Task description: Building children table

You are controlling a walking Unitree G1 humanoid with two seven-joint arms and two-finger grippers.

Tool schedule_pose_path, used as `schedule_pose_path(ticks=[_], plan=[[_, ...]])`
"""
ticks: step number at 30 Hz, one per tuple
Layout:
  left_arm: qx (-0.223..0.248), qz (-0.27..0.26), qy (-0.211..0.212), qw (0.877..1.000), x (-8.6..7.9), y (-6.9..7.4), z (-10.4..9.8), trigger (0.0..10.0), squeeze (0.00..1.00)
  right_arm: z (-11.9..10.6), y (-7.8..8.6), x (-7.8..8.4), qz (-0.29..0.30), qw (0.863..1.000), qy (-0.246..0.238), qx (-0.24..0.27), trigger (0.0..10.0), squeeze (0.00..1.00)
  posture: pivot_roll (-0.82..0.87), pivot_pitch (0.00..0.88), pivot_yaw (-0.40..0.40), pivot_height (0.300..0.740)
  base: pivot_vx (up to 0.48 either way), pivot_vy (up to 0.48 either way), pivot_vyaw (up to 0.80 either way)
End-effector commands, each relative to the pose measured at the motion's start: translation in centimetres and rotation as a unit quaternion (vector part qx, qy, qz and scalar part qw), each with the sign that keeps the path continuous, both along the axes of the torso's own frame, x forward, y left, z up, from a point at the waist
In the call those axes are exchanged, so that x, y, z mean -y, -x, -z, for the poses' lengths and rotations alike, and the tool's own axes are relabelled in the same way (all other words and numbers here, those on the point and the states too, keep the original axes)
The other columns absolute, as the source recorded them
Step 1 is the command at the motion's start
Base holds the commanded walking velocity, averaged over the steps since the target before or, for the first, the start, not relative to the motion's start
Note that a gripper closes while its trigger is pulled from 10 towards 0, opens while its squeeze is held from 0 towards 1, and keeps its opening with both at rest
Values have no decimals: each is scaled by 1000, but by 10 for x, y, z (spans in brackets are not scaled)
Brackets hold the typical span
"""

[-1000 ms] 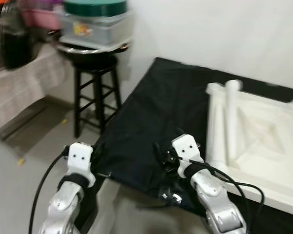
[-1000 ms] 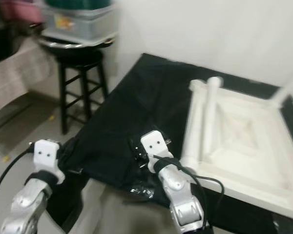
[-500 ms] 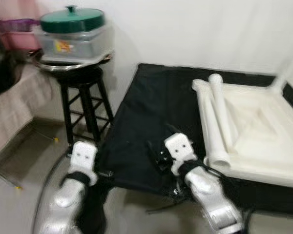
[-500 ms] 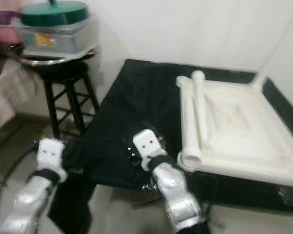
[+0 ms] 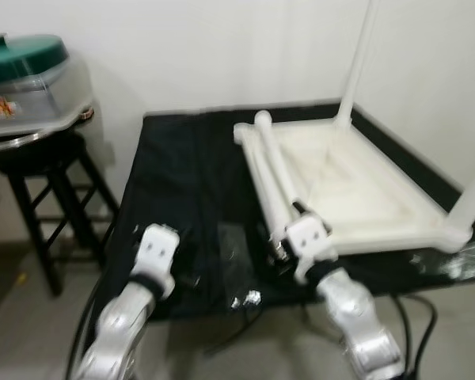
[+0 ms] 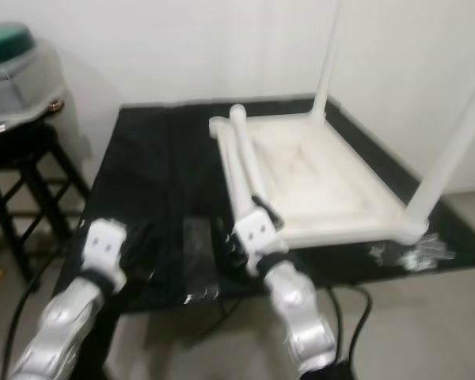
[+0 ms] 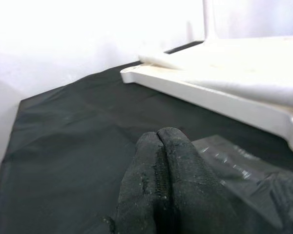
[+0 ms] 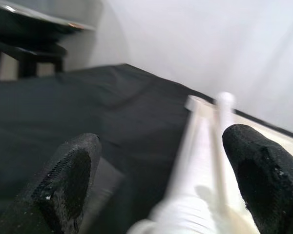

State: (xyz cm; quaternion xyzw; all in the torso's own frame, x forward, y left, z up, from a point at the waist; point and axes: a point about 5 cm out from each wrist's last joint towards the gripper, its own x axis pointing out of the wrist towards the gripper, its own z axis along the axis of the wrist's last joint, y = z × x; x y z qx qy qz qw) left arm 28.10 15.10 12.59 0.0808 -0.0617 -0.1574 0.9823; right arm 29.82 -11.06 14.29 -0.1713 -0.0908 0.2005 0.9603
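Two white legs (image 5: 364,55) are standing upright on the overturned white children's table (image 5: 340,178), which is lying on its top on a black cloth (image 5: 182,182) spread over a raised surface against a white wall, while two more loose legs (image 5: 273,178) are lying side by side along its left edge. Compared with a second ago, the whole picture is sitting further left and the table is showing more fully, with both upright legs in view, so the head camera is turning toward it rather than the table moving. The right gripper (image 8: 166,180) is now hovering just above the near ends of the lying legs, closer to them than before, its two black fingers (image 8: 263,185) spread wide apart and grasping nothing. The left gripper (image 7: 163,185) is hanging low over the near part of the cloth, well apart from the table, its fingertips pressed together on nothing, with a crinkled clear plastic bag (image 5: 233,253) lying on the cloth just to the right of it. A second scrap of clear plastic (image 5: 459,265) is lying by the table's near right corner. At the far left, a black wooden stool (image 5: 39,198) is carrying a metal tray with a clear container and green lid (image 5: 24,51), now nearer the picture's edge than a second ago.
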Motion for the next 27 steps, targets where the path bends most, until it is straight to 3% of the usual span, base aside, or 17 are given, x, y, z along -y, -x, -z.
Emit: schedule_pose_path(ticks=[1,17,26,27], plan=[[-11,-3,-9,1000,-5,1,6,10000,0,-3,-1,-1,-3,1000,-1,10,10000,0,-42,15,37,740,0,-480,0],[-14,9,-7,1000,-6,-3,5,10000,0,-4,-3,-1,1,1000,-7,17,10000,0,-42,14,38,740,0,-470,0],[-3,15,-6,1000,-6,-6,0,10000,0,-4,-4,0,2,1000,-21,15,10000,0,-46,17,40,740,0,0,0],[5,23,-17,1000,-5,-7,-3,10000,643,-4,-4,1,5,1000,-28,12,10000,0,-46,17,40,740,0,0,0]])
